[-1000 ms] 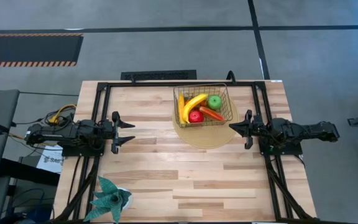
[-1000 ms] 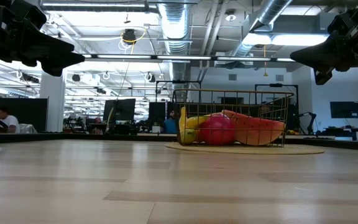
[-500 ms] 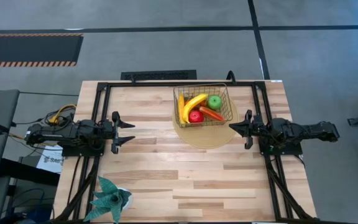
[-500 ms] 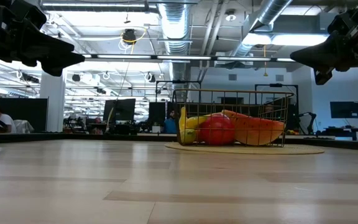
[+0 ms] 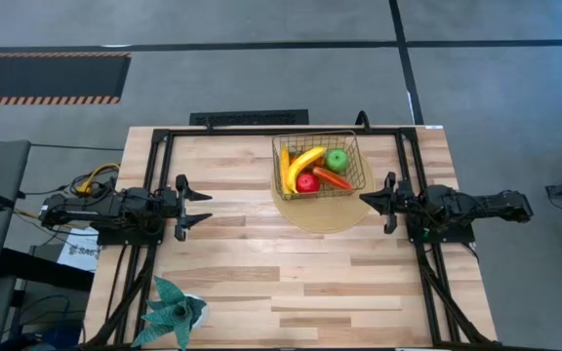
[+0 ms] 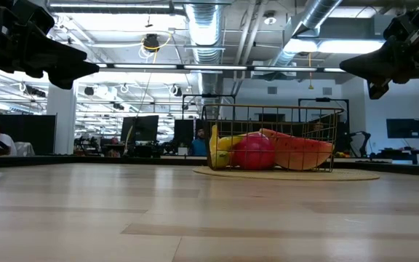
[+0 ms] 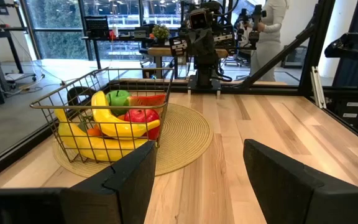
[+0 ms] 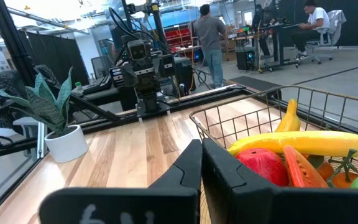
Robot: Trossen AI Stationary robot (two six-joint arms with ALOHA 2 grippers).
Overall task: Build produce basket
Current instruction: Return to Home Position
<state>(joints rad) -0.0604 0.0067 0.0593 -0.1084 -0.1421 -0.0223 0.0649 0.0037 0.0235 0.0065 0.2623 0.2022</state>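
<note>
The gold wire basket stands on a round tan mat at the table's far middle. In it lie two yellow bananas, a red apple, a green apple and an orange-red carrot-like piece. Small orange pieces show low in the basket in the right wrist view. My left gripper is open and empty at the table's left side, pointing toward the right. My right gripper is shut and empty just right of the mat, pointing toward the left.
A teal spiky-leaved plant in a white pot stands at the near left corner. A black frame runs along the table's far edge and sides. Bare wood lies between the two grippers and toward the near edge. People stand in the room beyond.
</note>
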